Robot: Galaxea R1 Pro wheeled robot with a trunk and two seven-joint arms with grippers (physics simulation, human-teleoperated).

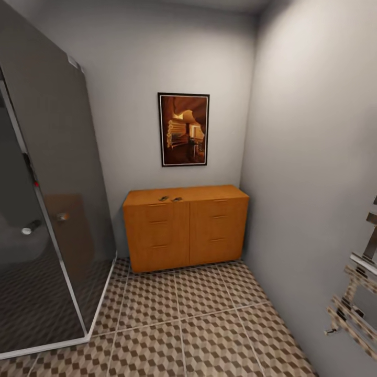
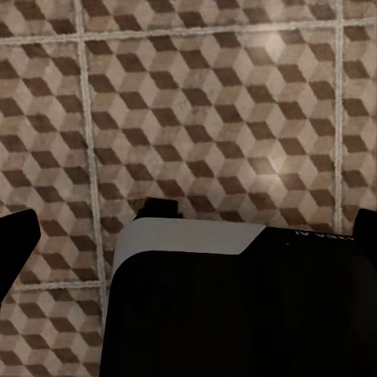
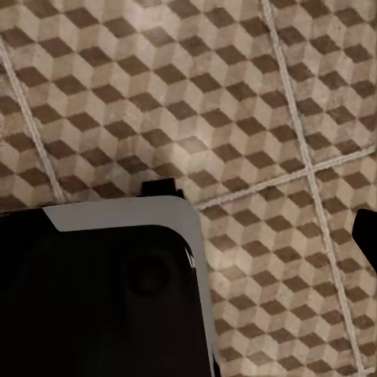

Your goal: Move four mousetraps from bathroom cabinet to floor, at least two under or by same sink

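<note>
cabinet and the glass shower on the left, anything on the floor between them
In the head view, nothing stands between the cabinet and the glass shower: just a narrow strip of grey wall and the cube-patterned bathroom floor.

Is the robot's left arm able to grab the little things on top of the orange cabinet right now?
Probably not yet. The small objects lie on the cabinet top at the far wall, across open tiled floor. The left wrist view looks down at floor tiles, so that arm seems lowered. Nothing blocks the way; the robot must come closer.
</note>
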